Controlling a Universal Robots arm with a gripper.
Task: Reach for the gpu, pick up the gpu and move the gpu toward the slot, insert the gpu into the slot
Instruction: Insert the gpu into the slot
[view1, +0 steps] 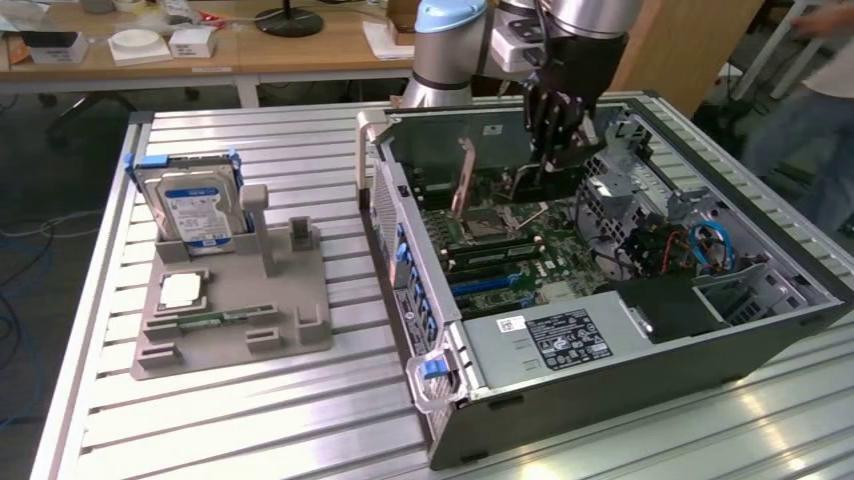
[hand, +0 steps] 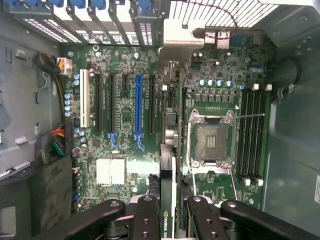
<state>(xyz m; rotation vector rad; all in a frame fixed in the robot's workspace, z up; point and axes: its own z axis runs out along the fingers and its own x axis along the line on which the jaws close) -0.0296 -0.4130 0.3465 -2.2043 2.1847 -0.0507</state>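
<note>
1. The bench (view1: 240, 140) carries everything and lies far below the fingers (hand: 146, 220).
2. The computer case (view1: 694, 350) lies on its side with the open side up, likely so the fingers can come in from above.
3. The motherboard (hand: 125, 165) lies flat under the fingers.
4. The hard drive (view1: 198, 205) stands well apart from the fingers.
5. The gpu (hand: 167, 190) is pinched between the fingers, thin edge down, probably so it can slide straight in. It looks not in yet.
6. The blue slot (hand: 138, 107) lies below the fingers, just beside the gpu.
</note>
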